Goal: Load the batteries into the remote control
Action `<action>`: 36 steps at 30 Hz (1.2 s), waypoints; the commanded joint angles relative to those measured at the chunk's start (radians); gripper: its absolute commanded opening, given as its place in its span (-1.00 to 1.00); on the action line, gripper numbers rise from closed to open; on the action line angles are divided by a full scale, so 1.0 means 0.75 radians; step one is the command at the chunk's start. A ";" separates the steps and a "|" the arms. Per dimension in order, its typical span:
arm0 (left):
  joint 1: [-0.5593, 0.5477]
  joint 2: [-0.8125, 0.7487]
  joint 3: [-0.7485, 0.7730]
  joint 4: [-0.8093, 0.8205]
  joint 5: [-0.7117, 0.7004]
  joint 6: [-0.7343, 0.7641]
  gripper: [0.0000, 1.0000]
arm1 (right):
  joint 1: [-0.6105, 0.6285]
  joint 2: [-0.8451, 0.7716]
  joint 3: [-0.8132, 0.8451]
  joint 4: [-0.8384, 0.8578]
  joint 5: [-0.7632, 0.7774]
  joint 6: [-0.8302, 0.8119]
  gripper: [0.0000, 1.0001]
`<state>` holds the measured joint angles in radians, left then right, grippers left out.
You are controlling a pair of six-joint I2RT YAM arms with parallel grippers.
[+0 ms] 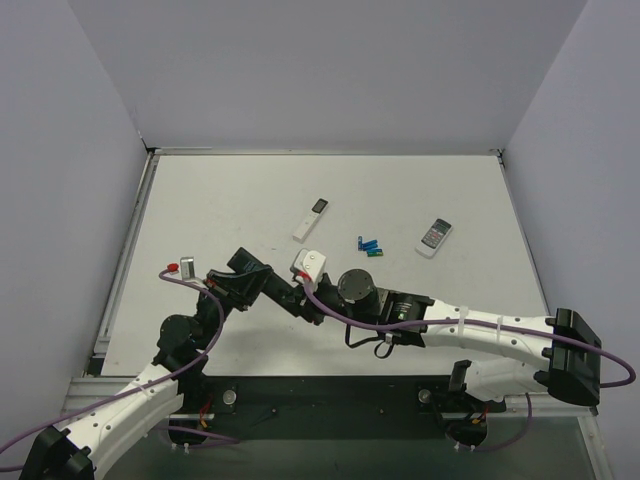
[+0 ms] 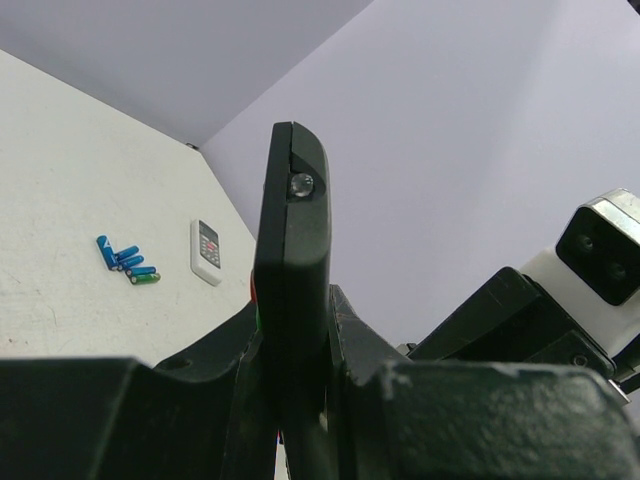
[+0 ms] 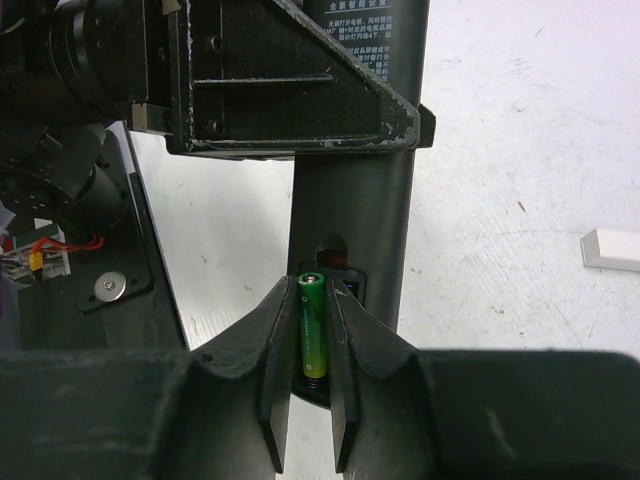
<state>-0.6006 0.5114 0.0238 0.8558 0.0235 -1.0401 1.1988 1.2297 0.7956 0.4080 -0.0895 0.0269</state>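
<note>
soft, even light from overhead brightens the white surface [image 1: 250, 200], casting only faint shadows near the surface's front edge. above the surface the right gripper [image 3: 310, 292] looms dark, underlit and slightly blurred.

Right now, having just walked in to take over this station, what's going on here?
The left gripper is clamped on the black remote control, holding it off the table. The right gripper pinches a green battery and has it at the open battery compartment on the remote's back; whether it is seated cannot be told. More small cells, blue and green, lie on the table near the short white remote.
</note>
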 commanded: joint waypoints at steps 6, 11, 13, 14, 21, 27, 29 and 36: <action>-0.001 -0.019 0.030 0.184 0.012 -0.055 -1.00 | 0.011 0.044 0.089 -0.045 0.001 0.013 -0.64; -0.001 -0.017 0.030 0.184 0.028 -0.059 -1.00 | 0.009 0.056 0.101 -0.033 0.017 0.007 -0.59; -0.001 -0.017 0.030 0.180 0.028 -0.059 -1.00 | 0.009 0.054 0.103 -0.031 0.023 0.001 -0.56; -0.001 -0.017 0.030 0.176 0.028 -0.061 -1.00 | 0.009 0.050 0.107 -0.029 0.027 -0.001 -0.51; -0.001 -0.009 0.032 0.164 0.046 -0.063 -1.00 | 0.007 0.036 0.123 -0.035 0.046 -0.028 -0.28; -0.001 0.009 0.034 0.170 0.069 -0.061 -1.00 | 0.009 0.009 0.134 -0.039 0.042 -0.081 -0.09; -0.001 0.014 0.030 0.178 0.071 -0.065 -1.00 | 0.007 0.007 0.144 -0.043 0.044 -0.093 -0.07; -0.001 0.020 0.025 0.176 0.077 -0.069 -1.00 | 0.009 -0.016 0.170 -0.069 0.033 -0.126 0.00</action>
<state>-0.5957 0.5316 0.0238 0.8944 0.0044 -1.0595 1.2179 1.2545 0.8692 0.3237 -0.1078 -0.0174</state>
